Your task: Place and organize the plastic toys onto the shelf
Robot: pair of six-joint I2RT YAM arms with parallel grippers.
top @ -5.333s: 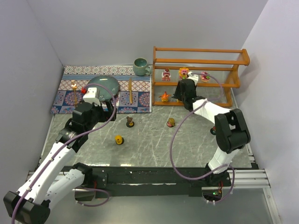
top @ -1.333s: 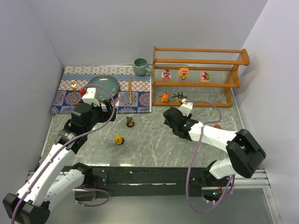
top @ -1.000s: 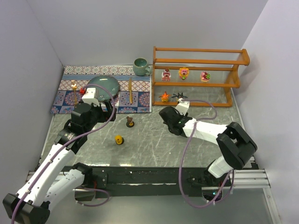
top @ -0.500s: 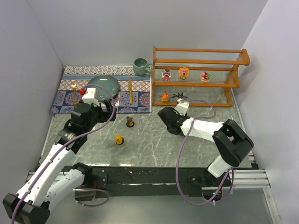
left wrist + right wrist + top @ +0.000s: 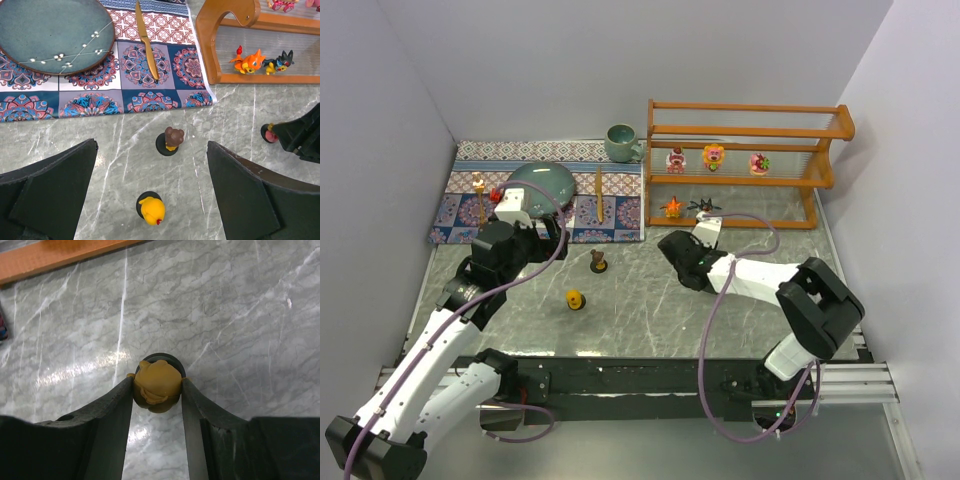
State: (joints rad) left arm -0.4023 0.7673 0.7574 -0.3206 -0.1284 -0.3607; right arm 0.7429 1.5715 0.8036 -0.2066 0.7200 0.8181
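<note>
My right gripper (image 5: 156, 388) is shut on a mustard round-headed toy (image 5: 156, 384) that stands on its dark base on the marble table; both fingers (image 5: 122, 407) press the sides of its head. From above, that gripper (image 5: 675, 250) covers the toy, just in front of the shelf (image 5: 750, 132). Three toys stand on the shelf's middle tier (image 5: 713, 156). An orange spiky toy (image 5: 672, 207) and a dark one (image 5: 703, 206) sit on the bottom tier. My left gripper (image 5: 151, 144) hangs open above a brown toy (image 5: 171, 138) and a yellow toy (image 5: 151, 209).
A patterned mat (image 5: 620, 215) lies at the back left with a teal plate (image 5: 542, 185), a wooden knife (image 5: 599, 195) and another utensil (image 5: 480, 200) on it. A teal mug (image 5: 620, 142) stands beside the shelf's left end. Walls close in on both sides.
The right gripper's jaws have drawn together onto the mustard toy's head, and the arm has moved away from the shelf and down. The left arm and the other toys have not moved.
</note>
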